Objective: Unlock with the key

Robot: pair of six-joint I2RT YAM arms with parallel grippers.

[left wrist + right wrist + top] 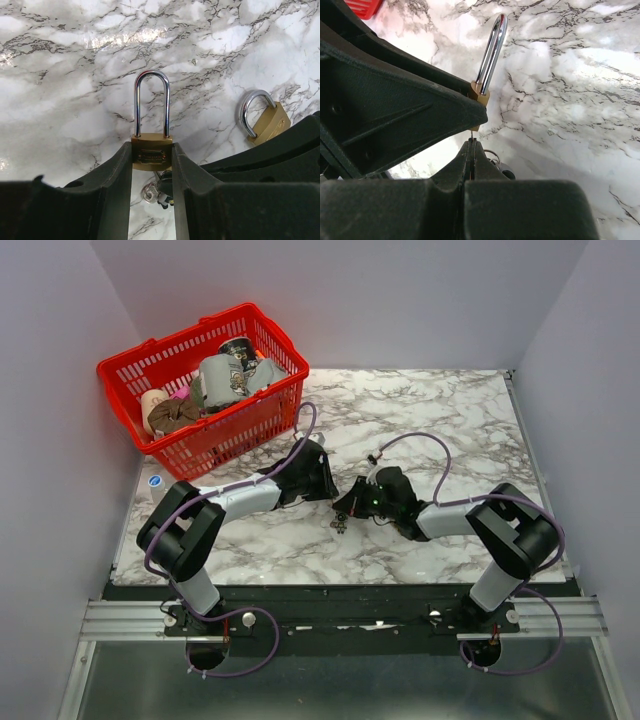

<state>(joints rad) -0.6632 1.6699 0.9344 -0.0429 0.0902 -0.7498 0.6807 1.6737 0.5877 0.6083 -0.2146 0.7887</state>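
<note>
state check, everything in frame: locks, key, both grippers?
left gripper: shut on long-shackle padlock
long-shackle padlock: held by its brass body, shackle closed
right gripper: shut on the key
the key: blade tip at held padlock's underside; insertion unclear
second padlock: lying on table, ungripped, shackle looks closed
red basket: filled

2 brass padlocks [152, 155] [268, 121], 1 key [471, 134], 1 red basket [230, 430], 2 robot arms [245, 497] [450, 517].
</note>
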